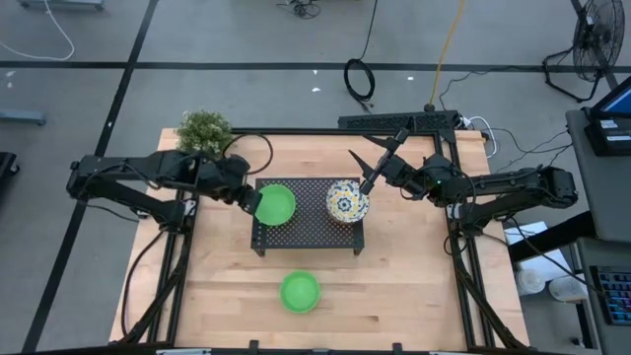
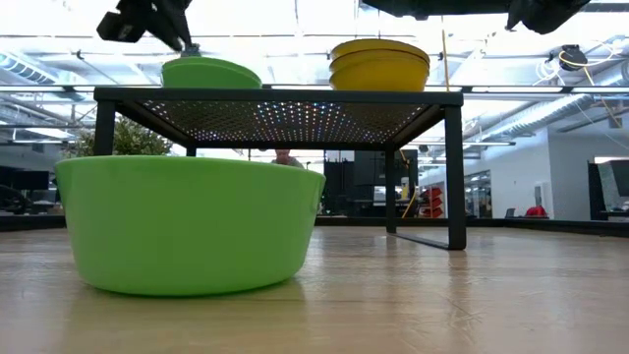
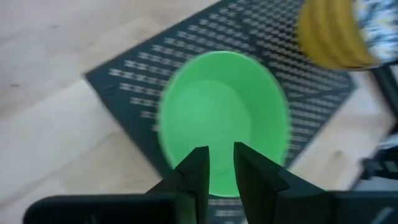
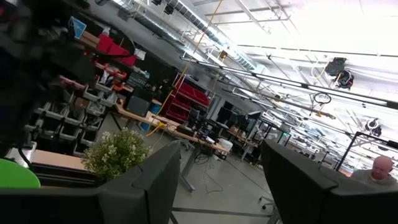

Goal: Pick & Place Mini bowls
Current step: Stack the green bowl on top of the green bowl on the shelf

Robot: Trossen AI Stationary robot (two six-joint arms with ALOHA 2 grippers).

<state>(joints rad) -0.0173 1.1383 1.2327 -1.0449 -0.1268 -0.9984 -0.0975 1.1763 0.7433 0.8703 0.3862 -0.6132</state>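
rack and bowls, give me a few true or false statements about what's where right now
1. A green bowl sits on the rack. True.
2. The patterned bowls are on the bare table. False: they sit on the rack, beside that green bowl.
3. Another green bowl sits on the table, off the rack. True.
4. The right pincer grips the patterned bowls. False: it is open, above them.
5. The left pincer is at the rim of the rack's green bowl, fingers slightly apart. True.
6. The plant is on the rack. False: it stands at the table's corner.
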